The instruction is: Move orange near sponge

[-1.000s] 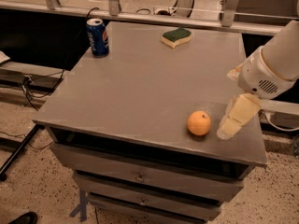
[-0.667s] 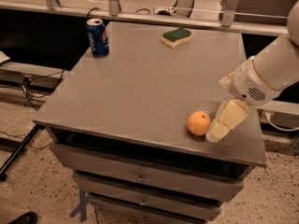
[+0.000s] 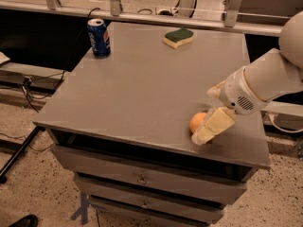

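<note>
Obs. The orange (image 3: 197, 122) is seen on the table (image 3: 142, 89), close to the near right edge. The sponge (image 3: 178, 37) lies at the far side, well apart from it, green face up. A soda can (image 3: 99, 37) stands upright at the far left corner, off the line between the two.

Gripper (image 3: 209, 127): low at the table surface, just to the right of the orange and partly covering it in this view. Contact with the fruit cannot be confirmed. The claw is apart. The orange is not lifted.

Handling (judged): the orange is expected to be light and firm, with slight give in the skin, so crushing is unlikely under moderate force. The skin is smooth and the shape round, so a roll is likely if it is nudged from one side, and the table edge is near. A hold across the widest part, at mid height and centred on the fruit, is judged best. A hold taken high or off-centre would be expected to squeeze it out.

Step (judged): approach for the grasp; the carry is not yet begun. A gentle set-down beside the sponge is advised, since the fruit may roll once released. The sponge is taken to be soft and light and would be shifted by a bump.
</note>
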